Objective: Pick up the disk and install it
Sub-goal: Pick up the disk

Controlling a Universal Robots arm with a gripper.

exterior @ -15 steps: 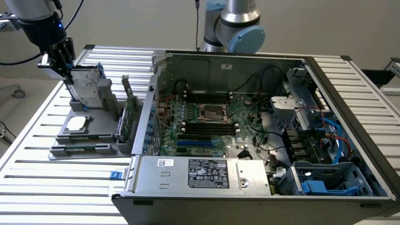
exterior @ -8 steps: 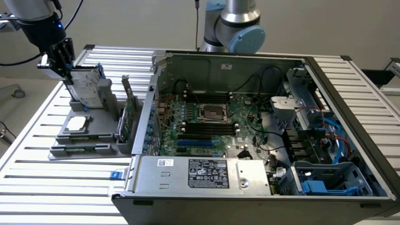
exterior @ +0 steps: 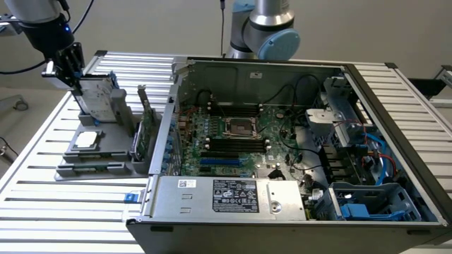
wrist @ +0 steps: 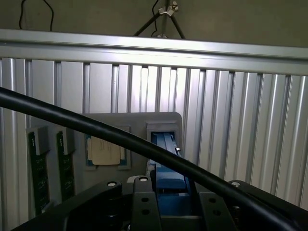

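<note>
The disk (exterior: 99, 96) stands upright on its edge at the back of the grey tray (exterior: 106, 170), silver with a blue carrier frame. My gripper (exterior: 71, 79) comes down on it from above at the exterior view's far left and is shut on its upper end. In the wrist view the blue edge of the disk (wrist: 166, 159) runs from between the black fingers (wrist: 144, 202) down to the tray's slot (wrist: 163, 127). I cannot tell whether its lower end is clear of that slot.
The tray also holds a small square chip (exterior: 86, 139) and an upright green card (exterior: 145, 135). The open computer case (exterior: 282, 69) lies to the exterior view's right, with a blue drive cage (exterior: 374, 203) at its near corner. A black cable (wrist: 96, 127) crosses the wrist view.
</note>
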